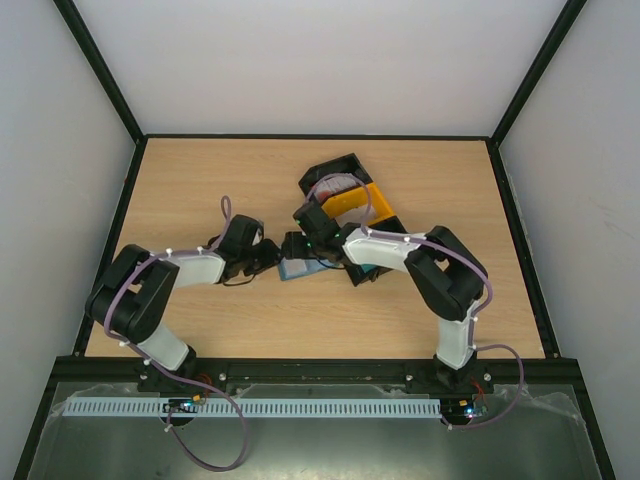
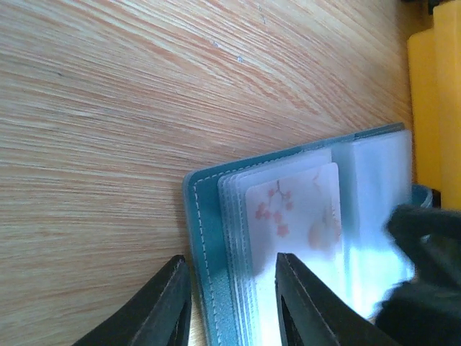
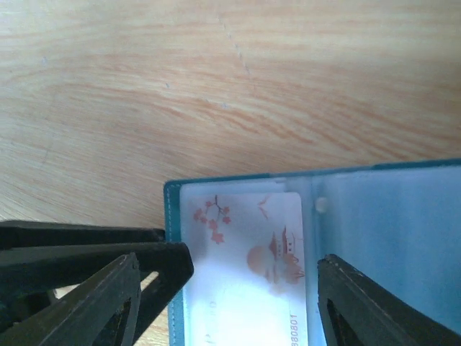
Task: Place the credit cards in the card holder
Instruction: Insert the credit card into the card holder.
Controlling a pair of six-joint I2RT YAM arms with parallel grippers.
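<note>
open card holder on table, red-and-white card in its clear pocket

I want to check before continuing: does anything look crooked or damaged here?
Nothing stands out. The teal folding card holder lies open and flat on the wooden table, and the white card with red blossoms sits straight inside its clear pocket.

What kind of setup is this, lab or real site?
Most likely a lab test cell, not a real site: a bare wooden table closed in by plain white walls on a black frame, with two arms bolted at its near edge and only a wallet and plastic bins as props.
</note>
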